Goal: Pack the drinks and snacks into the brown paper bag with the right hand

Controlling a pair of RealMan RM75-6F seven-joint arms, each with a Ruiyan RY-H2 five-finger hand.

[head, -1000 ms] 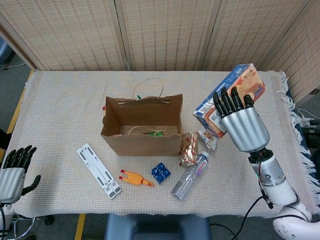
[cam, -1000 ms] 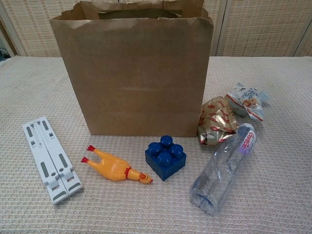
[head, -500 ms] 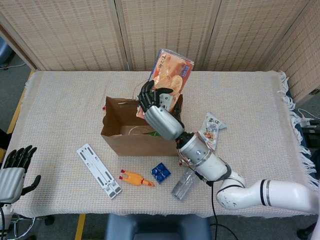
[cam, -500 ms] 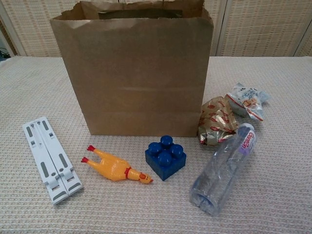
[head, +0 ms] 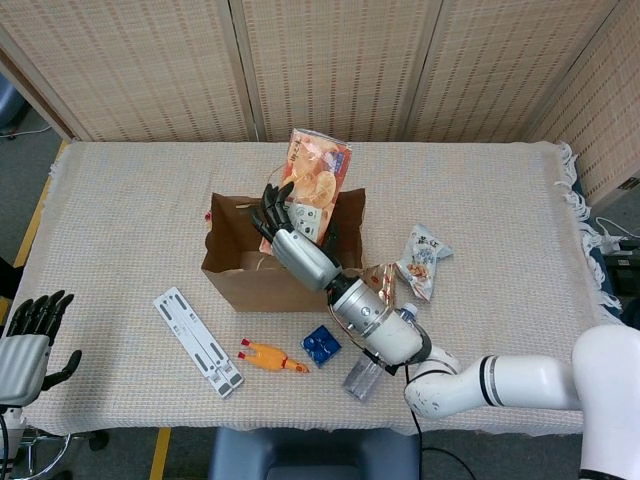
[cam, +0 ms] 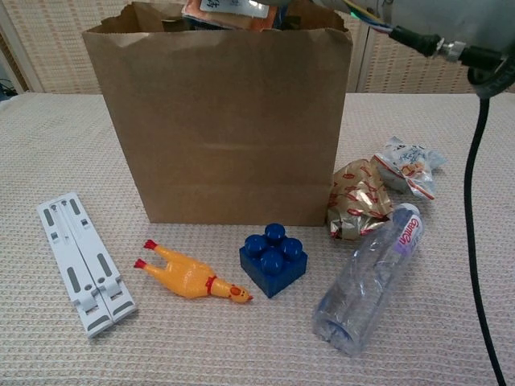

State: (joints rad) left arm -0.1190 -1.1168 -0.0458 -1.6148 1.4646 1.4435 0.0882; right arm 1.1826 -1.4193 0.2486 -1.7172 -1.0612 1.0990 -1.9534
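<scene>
my right hand (head: 292,243) grips the orange snack pack (head: 315,185) over the open brown paper bag (head: 283,262) on the woven cream surface (head: 130,210) (wicker screens (head: 330,65) behind); left hand (head: 25,345) idles, fingers loosely apart.

Woven beige folding screen (head: 330,65) behind; cream knitted tablecloth (head: 130,215), fringed at right edge; grey floor (head: 20,170), yellow tape line (head: 30,235) left.

On the desk (head: 120,200), covered with a woven cloth, lie a white folding stand (head: 198,342), a yellow rubber chicken (head: 272,357) and a blue building block (head: 321,345).
</scene>
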